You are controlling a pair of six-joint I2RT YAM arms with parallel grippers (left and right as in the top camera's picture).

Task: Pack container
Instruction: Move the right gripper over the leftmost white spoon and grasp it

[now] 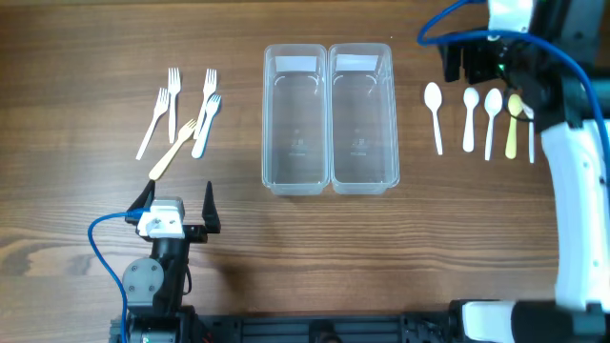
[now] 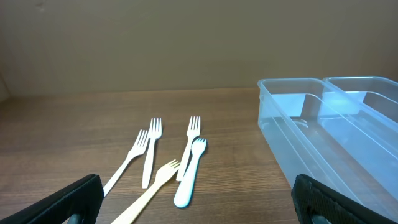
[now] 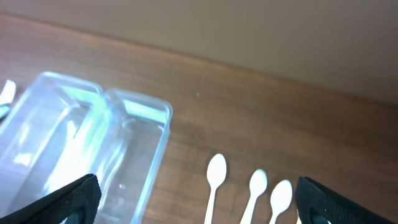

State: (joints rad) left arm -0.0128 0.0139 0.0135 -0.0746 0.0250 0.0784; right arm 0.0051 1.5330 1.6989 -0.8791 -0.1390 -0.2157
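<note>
Forks [image 1: 204, 129] just beyond spread left end effector [image 1: 179, 198], containers [image 1: 329, 119] to its right

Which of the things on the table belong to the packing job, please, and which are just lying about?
For the job: left container, right container, forks, spoons.
Lying about: nothing loose that I can see, only the table itself.

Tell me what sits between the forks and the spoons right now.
Two empty clear plastic containers stand side by side there, with a strip of table separating them from the forks and from the spoons. The overhead view shows it plainly.
</note>
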